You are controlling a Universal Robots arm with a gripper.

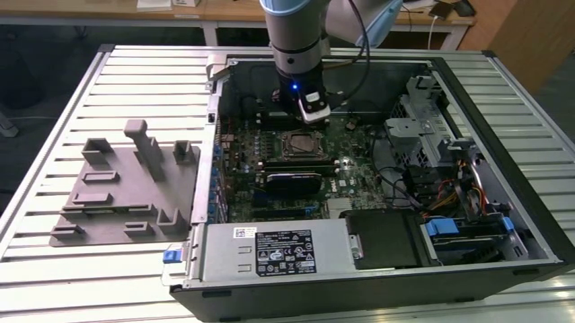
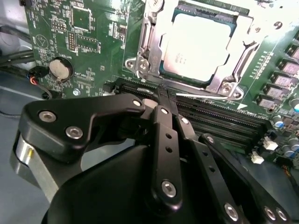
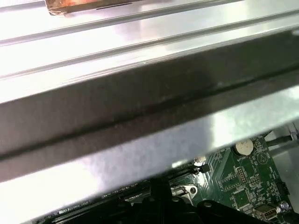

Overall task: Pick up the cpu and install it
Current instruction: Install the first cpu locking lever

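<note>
The cpu [image 2: 201, 44], a flat square chip with a shiny silver top, lies inside the metal-framed socket [image 2: 140, 63] on the green motherboard [image 2: 79, 32]. In the exterior view the cpu [image 1: 301, 142] sits at the board's middle, inside the open computer case. My gripper [image 2: 165, 94] hangs above the black memory slots [image 2: 219, 119] just beside the socket, apart from the chip. Its two thin black fingers [image 2: 161, 121] are pressed together with nothing between them. Seen from outside, the gripper [image 1: 311, 116] hovers slightly behind the socket.
The open case wall [image 3: 140, 107] runs close by the wrist. A black heatsink block [image 1: 292, 182] lies in front of the socket. Cables and drive cages [image 1: 431, 145] crowd the exterior view's right. A grey fixture plate [image 1: 126, 192] rests on the slatted table at the left.
</note>
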